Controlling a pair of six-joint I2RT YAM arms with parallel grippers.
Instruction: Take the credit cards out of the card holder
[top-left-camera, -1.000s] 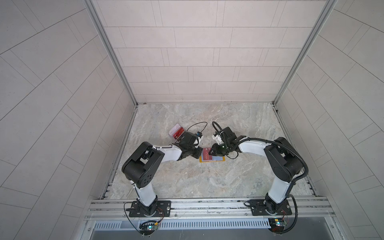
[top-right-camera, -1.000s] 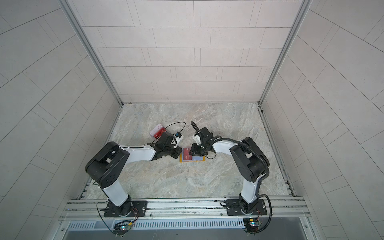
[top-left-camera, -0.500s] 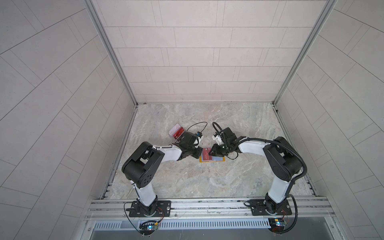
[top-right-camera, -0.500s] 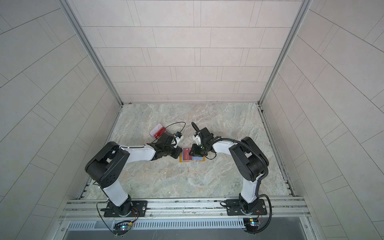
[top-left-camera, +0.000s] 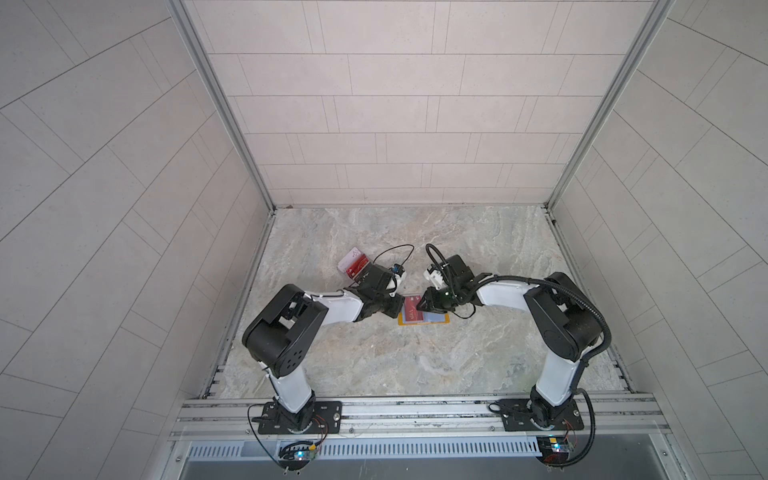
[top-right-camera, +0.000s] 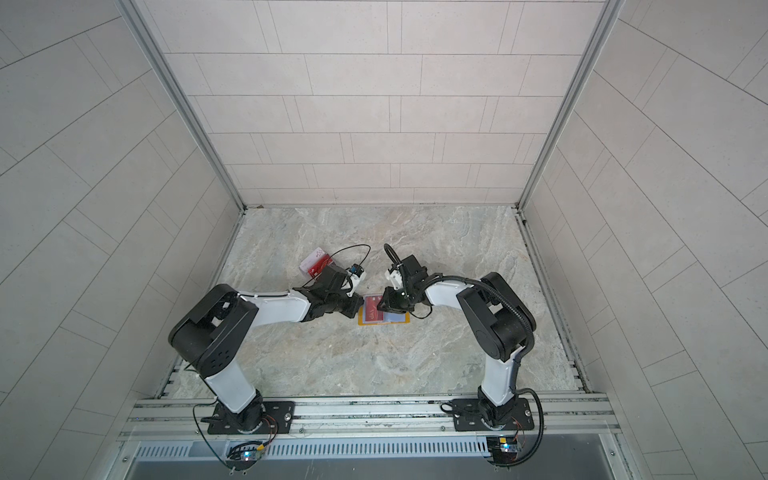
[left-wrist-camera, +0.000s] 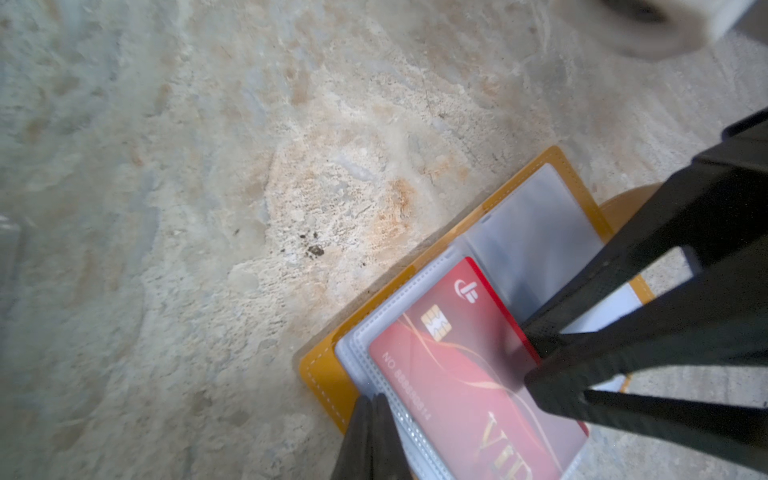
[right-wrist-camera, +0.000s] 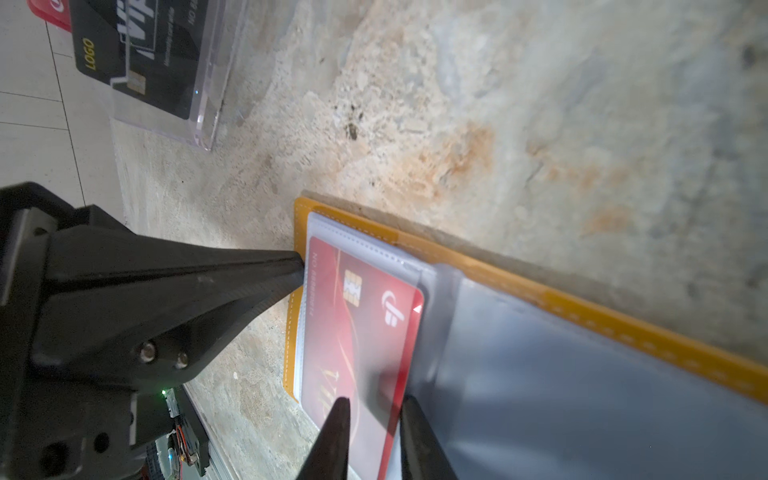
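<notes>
Credit card (right-wrist-camera: 361, 332) beneath right gripper (right-wrist-camera: 376, 400)

Matt leather-look card holder (left-wrist-camera: 320, 376), clear smooth plastic sleeves (left-wrist-camera: 536, 232), glossy red plastic credit card (left-wrist-camera: 449, 374), matt black plastic left pincer (left-wrist-camera: 372, 401) and right pincer (right-wrist-camera: 376, 401), rough mottled stone-look desk (left-wrist-camera: 208, 208), glossy clear plastic box (right-wrist-camera: 199, 104)

Both arms reach inward with forearms low, grippers close together mid-workspace in both top views. On the left arm (top-left-camera: 336, 309) the elbow is raised and the wrist is angled toward the opposite arm; the left gripper (top-left-camera: 395, 312) is fully closed, its 2 fingers (left-wrist-camera: 365, 432) pressed together, tips down. On the right arm (top-left-camera: 503, 293) the elbow is high and the wrist pitched down; the right gripper (right-wrist-camera: 376, 419) has its jaws a narrow gap apart, fingertips (right-wrist-camera: 338, 419) pointing down. The 2 grippers' tips are near each other, not touching.
</notes>
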